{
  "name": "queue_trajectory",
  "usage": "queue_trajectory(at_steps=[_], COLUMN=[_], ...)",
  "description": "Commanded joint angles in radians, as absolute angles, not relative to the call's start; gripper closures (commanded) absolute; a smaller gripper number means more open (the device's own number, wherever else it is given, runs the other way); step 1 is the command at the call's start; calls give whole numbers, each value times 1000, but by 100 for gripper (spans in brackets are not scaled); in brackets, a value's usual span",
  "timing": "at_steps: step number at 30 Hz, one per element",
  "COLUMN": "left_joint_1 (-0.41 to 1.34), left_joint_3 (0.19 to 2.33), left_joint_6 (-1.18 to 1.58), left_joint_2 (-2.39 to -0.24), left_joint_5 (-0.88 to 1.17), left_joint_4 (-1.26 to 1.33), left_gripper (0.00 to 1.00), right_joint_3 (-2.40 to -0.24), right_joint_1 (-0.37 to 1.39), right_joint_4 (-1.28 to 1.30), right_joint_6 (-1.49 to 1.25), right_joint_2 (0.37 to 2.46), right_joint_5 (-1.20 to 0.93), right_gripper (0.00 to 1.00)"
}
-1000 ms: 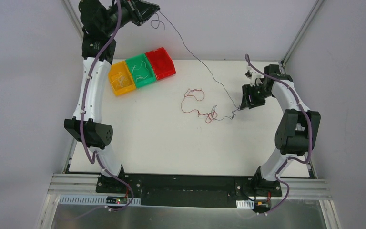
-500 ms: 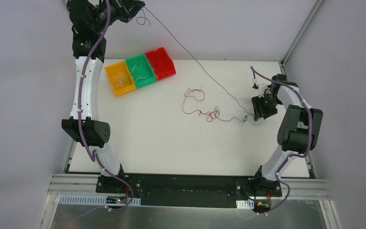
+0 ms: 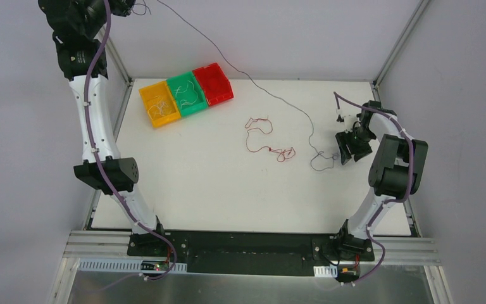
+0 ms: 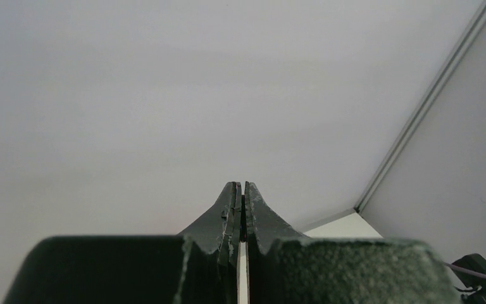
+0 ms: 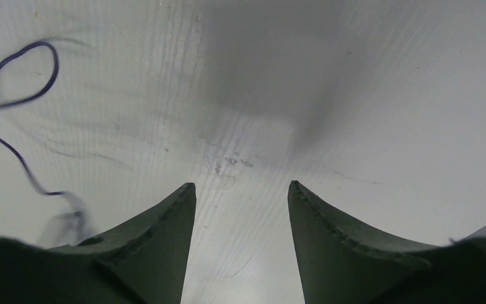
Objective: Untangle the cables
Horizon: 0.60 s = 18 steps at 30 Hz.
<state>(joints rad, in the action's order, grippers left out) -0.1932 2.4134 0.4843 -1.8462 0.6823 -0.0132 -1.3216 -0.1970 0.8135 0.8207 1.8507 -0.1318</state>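
A thin dark purple-blue cable (image 3: pixel 253 79) hangs slack from the top left corner down to the table, ending in a small loop (image 3: pixel 319 163). My left gripper (image 3: pixel 126 5) is raised high at that corner. In the left wrist view its jaws (image 4: pixel 241 190) are shut on the cable's thin end. A red cable (image 3: pixel 266 142) lies curled mid-table, apart from the dark one. My right gripper (image 3: pixel 345 151) stands open just right of the dark loop, with nothing between its fingers. The right wrist view shows it (image 5: pixel 240 185) over bare table and the purple-blue cable (image 5: pixel 12 101) at the left.
Orange (image 3: pixel 149 95), green (image 3: pixel 176 81) and red (image 3: pixel 226 81) bins stand in a row at the back left, the orange and green ones holding thin wires. The table's right edge (image 3: pixel 395 126) runs close behind the right arm.
My left arm has swung up and left, drawing the dark cable out of the red tangle. The right gripper has let the cable go, opened wider and shifted right.
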Motion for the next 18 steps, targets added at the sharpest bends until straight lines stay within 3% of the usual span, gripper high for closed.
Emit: queue_trajectory(at_steps=[1, 6, 10, 18], left_joint_1=[-222, -278, -302, -243], left_joint_3=[2447, 2489, 2493, 2221], left_joint_6=[454, 423, 494, 602], left_joint_2=[-1795, -1789, -1793, -1679], left_joint_5=[623, 558, 635, 816], left_joint_4=[25, 22, 31, 187], left_gripper=[100, 100, 100, 100], right_joint_3=[-1387, -1392, -1390, -1489], right_joint_1=[-204, -204, -204, -148], right_joint_4=[875, 897, 904, 885], right_joint_6=[800, 778, 762, 608], right_joint_2=[1871, 1895, 1898, 1773], right_joint_5=[-121, -97, -112, -482], right_gripper=[42, 42, 42, 44])
